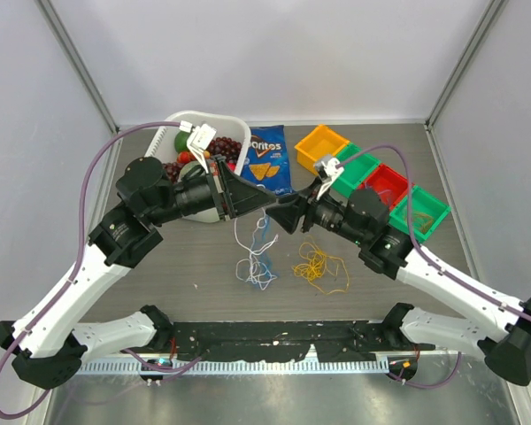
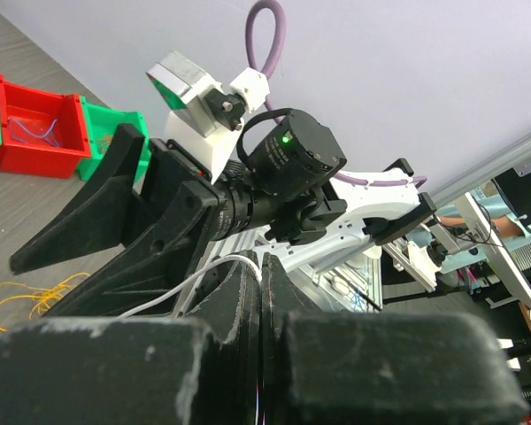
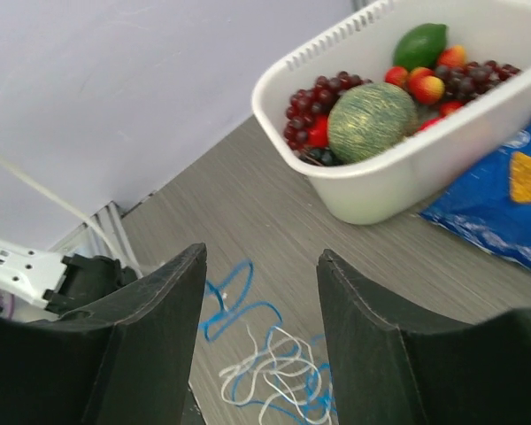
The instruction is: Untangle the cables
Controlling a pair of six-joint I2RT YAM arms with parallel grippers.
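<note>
The left arm (image 1: pixel 80 283) and right arm (image 1: pixel 460 288) have white shells, black round joints and a purple cable (image 1: pixel 87 177) each. The left hand (image 1: pixel 264 199) and right hand (image 1: pixel 281 218) are black wedges under white camera brackets (image 1: pixel 199 139). One joint shows a green light (image 2: pixel 286 138).

White basket (image 1: pixel 239 133) of grapes (image 3: pixel 314 102), melon (image 3: pixel 372 119) and other fruit at tabletop's (image 1: pixel 186 283) back left. Blue chip bag (image 1: pixel 267 159) just right of it. Then orange bin (image 1: pixel 322 144), and red bin (image 1: pixel 389 184) between two green bins (image 1: pixel 358 168).

Blue-white tangle (image 3: pixel 270 376) cut off at bottom edge; white cable (image 2: pixel 190 282) end hidden between left jaws, apparently pinched.
</note>
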